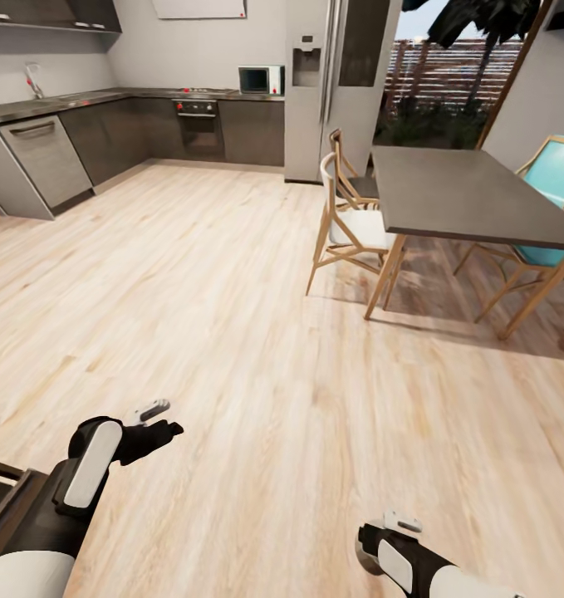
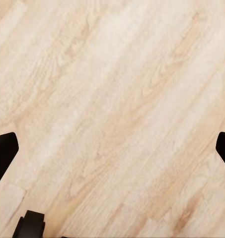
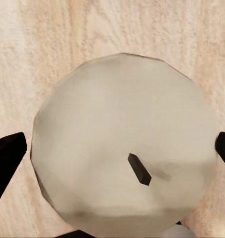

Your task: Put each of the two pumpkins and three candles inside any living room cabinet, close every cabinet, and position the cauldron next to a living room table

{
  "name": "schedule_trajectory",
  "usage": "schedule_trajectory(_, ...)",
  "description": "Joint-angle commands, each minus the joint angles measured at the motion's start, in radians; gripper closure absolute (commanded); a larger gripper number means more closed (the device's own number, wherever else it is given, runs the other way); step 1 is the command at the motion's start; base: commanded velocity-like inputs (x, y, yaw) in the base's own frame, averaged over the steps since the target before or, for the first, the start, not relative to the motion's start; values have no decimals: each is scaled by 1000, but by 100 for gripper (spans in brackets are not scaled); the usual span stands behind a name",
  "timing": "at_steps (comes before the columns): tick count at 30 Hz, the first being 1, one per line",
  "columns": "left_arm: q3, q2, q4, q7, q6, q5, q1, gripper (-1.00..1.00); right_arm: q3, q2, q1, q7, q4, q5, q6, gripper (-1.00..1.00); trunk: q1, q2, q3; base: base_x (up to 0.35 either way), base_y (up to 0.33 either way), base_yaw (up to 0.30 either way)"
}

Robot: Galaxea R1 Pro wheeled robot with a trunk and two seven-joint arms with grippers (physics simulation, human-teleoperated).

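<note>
Candle first: your right gripper (image 3: 117, 148) pinches a pale cream round wax candle (image 3: 124, 144) low at near right. Left gripper (image 2: 112, 146) spread wide over light wood plank floor (image 1: 232, 291). Farther right, dark dining table (image 1: 456, 195).

Along my left gripper (image 2: 112, 148) I look onto pale wood floor (image 2: 117, 89), its planks and grain running on a slant from the lower left of the frame to the upper right. One of my black fingertips (image 2: 3, 151) pokes in at the left edge, a little below the middle, and the other shows as a thin dark sliver at the right edge at about the same height. They stand far apart, with bare boards between them and nothing held. At the bottom left of the frame sits a small dark squared part (image 2: 29, 224); I cannot tell what it is.
</note>
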Motion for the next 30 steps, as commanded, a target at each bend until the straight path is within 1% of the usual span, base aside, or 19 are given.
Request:
schedule_trajectory(1,0,-1,-1,10,3,11,-1,-100,8,0,0,-7,-2,-3,5,100,1,0,-1,297,-19,258)
schedule_trajectory(6,0,-1,0,9,3,12,-1,-100,9,0,0,-7,-3,-3,5,100,1,0,-1,146,-63,274)
schedule_trajectory(17,0,-4,1,9,3,13,-1,-100,9,1,0,-7,-3,-2,5,100,1,0,-1,9,-6,283)
schedule_trajectory(22,0,-5,0,9,3,13,-1,-100,11,1,0,-7,-2,0,-16,100,1,0,-1,19,0,283)
schedule_trajectory(27,0,-2,1,10,3,12,-1,-100,11,1,0,-8,-3,1,-22,100,1,0,-1,143,-8,283)
schedule_trajectory(30,0,-1,1,10,3,12,-1,-100,11,1,0,-8,-3,3,-22,100,1,0,-1,193,-119,283)
